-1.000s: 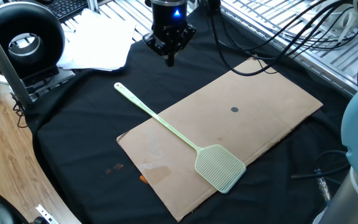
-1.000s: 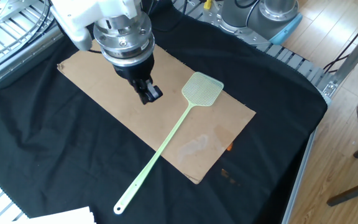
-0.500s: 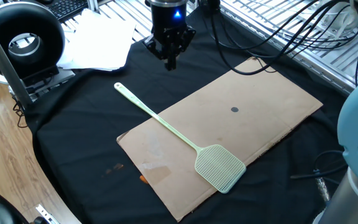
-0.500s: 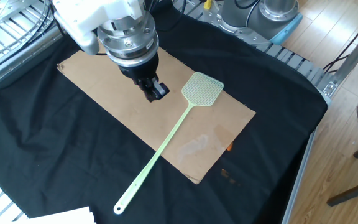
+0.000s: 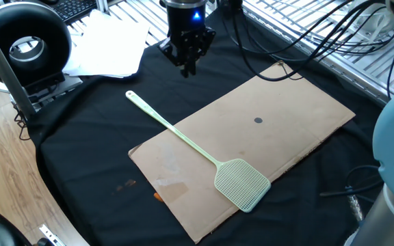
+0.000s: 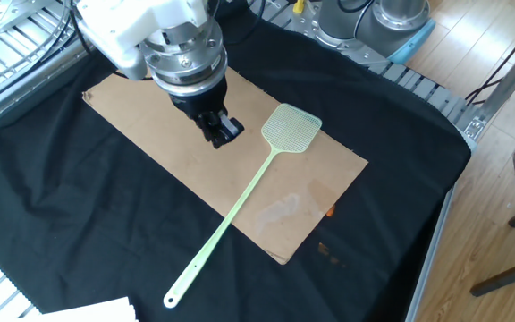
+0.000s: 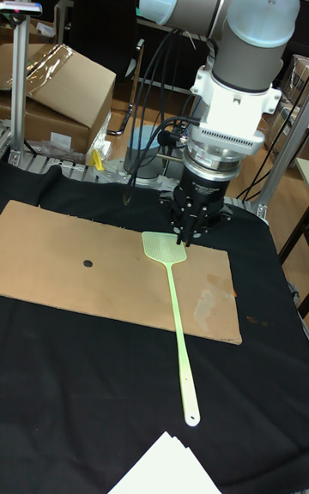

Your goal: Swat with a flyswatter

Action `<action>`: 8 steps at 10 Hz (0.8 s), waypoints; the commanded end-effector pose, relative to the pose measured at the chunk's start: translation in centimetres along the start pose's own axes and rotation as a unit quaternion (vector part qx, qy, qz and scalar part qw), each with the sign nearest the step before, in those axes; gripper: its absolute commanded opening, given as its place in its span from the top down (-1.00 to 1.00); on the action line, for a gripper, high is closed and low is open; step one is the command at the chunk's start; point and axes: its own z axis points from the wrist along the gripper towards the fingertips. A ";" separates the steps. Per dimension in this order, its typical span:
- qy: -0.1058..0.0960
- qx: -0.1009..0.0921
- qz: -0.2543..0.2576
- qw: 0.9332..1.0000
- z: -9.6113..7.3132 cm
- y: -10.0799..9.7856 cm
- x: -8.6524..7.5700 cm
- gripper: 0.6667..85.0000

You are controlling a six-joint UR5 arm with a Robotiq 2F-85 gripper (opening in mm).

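The pale mint-green plastic flyswatter (image 5: 195, 150) lies flat and untouched on the table. Its squarish mesh head rests on a flat brown cardboard sheet (image 5: 279, 130), and its long thin handle runs off the sheet's edge onto the black cloth (image 5: 87, 143) covering the table. In the one fixed view the head sits at about 5 o'clock from the middle of the picture and the handle's tip at about 10 o'clock.

The black two-finger gripper (image 6: 222, 132) hangs above the table, empty, with its fingers drawn close together and nothing between them. In the other fixed view it appears just beside the mesh head, at its 9 o'clock, apart from it. In the tall fixed view the gripper (image 7: 186, 235) points downward just above the head (image 7: 165, 250).

White paper sheets (image 5: 108, 48) lie on the cloth at about 11 o'clock in the one fixed view.
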 end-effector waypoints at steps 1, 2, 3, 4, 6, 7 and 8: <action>0.017 0.015 0.008 1.000 -0.2 -1.4 0.7 0.66; 0.023 0.030 0.014 0.999 -0.2 -2.3 1.0 0.75; 0.036 0.036 0.019 0.999 -0.3 -2.9 1.8 0.84; 0.044 0.040 0.021 0.998 -0.3 -3.6 2.2 0.85; 0.055 0.040 0.023 0.997 -0.2 -3.6 2.8 0.92; 0.063 0.041 0.018 0.997 -0.2 -3.6 3.2 0.95; 0.066 0.050 0.013 0.997 -0.3 -4.1 3.4 0.96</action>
